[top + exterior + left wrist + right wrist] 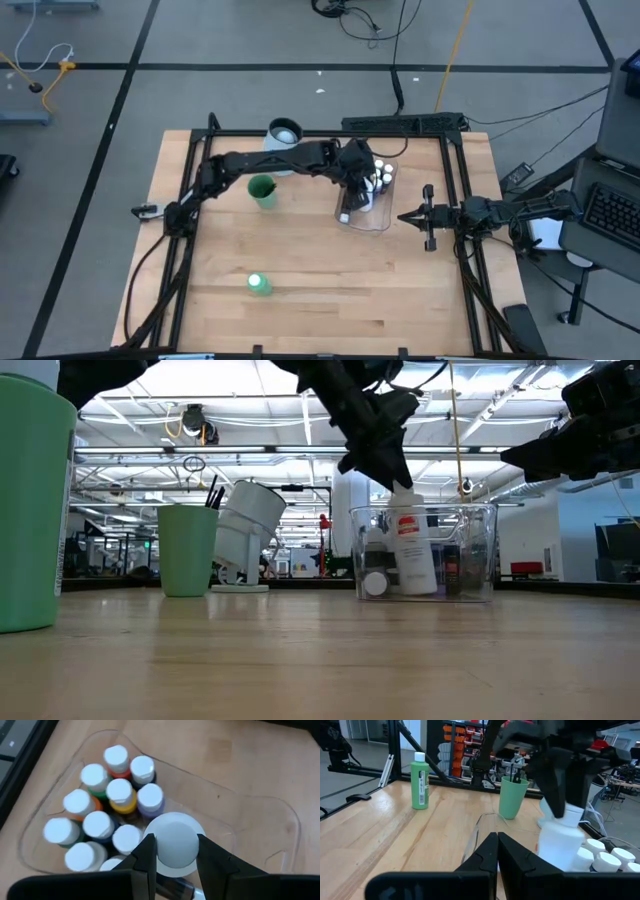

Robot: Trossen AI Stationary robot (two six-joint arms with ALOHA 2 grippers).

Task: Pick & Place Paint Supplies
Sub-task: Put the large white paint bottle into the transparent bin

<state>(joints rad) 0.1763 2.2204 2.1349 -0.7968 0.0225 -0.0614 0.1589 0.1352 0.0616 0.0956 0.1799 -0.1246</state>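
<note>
The left end effector (175, 855) grasps a large white bottle (412, 550) by its cap, upright inside the clear tub (385, 215) — beside small white-capped bottles (120, 792). The right end effector (402, 216) waits clenched near the tub. A green bottle (258, 284) stands well apart on the table (320, 300).

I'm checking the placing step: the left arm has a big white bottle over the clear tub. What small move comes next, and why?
Probably open the left gripper and lift away. Its fingers clamp the white bottle's cap, and in the low view the white bottle stands upright inside the tub, beside the small bottles, apparently on the floor.
</note>
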